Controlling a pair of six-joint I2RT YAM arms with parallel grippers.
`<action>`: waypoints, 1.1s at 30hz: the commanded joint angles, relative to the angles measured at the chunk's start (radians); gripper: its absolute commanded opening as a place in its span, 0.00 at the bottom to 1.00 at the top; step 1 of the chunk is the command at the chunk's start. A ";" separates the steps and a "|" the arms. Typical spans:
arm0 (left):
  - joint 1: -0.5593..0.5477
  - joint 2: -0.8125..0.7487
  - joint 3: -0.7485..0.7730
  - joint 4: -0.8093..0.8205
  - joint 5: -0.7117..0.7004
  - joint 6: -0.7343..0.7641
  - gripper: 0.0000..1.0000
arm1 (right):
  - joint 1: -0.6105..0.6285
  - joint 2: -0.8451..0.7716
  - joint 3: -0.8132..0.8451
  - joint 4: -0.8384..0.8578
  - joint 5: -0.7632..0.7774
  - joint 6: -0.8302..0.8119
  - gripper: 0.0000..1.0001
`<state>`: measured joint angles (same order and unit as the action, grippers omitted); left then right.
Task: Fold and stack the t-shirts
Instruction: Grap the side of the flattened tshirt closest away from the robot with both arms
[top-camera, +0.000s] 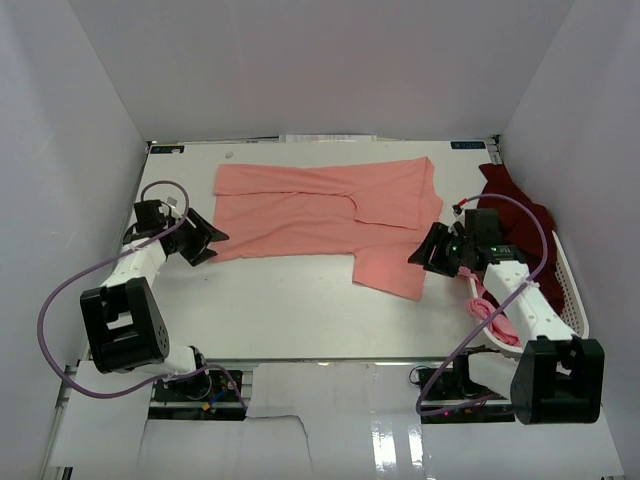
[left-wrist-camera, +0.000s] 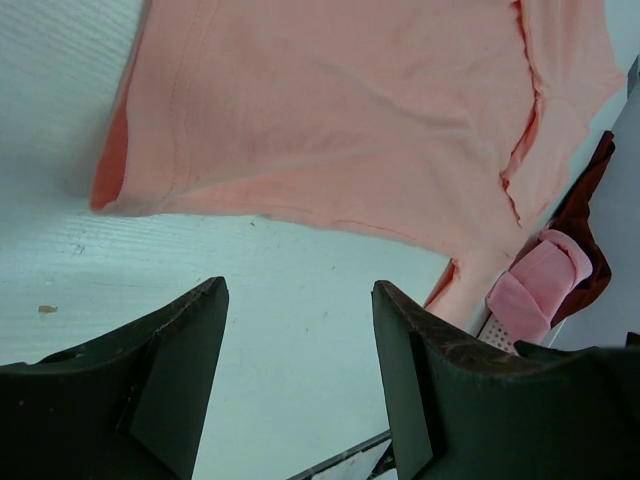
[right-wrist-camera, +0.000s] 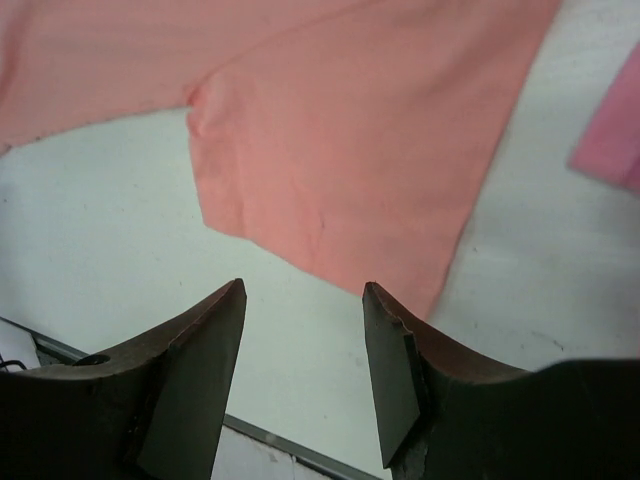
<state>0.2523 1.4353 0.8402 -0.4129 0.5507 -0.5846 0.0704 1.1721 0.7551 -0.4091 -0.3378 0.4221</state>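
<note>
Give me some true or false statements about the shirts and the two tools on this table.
1. The salmon-pink cloth t-shirt lies spread on the white table. True.
2. The left tool grips that shirt. False: its jaws stand open and empty.
3. The dark maroon cloth shirt is on the right, by the white slotted plastic basket. True.
4. The right tool is shut. False: it is open, holding nothing.

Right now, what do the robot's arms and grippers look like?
The left arm and right arm have white links and boxy black joint housings, each trailing a looping purple cable. The left gripper and right gripper are black, with two wedge-shaped fingers.
</note>
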 joint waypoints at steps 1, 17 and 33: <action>0.008 -0.032 0.008 0.071 0.041 0.006 0.70 | 0.000 -0.101 -0.055 -0.054 0.026 0.033 0.57; 0.079 -0.065 -0.039 0.146 0.048 -0.069 0.72 | 0.002 -0.157 -0.302 -0.042 0.105 0.122 0.55; 0.119 -0.110 -0.056 0.143 0.031 -0.069 0.72 | 0.008 -0.048 -0.370 0.168 0.140 0.167 0.48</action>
<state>0.3641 1.3663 0.7925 -0.2897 0.5835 -0.6525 0.0742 1.0904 0.4137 -0.2810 -0.2459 0.5758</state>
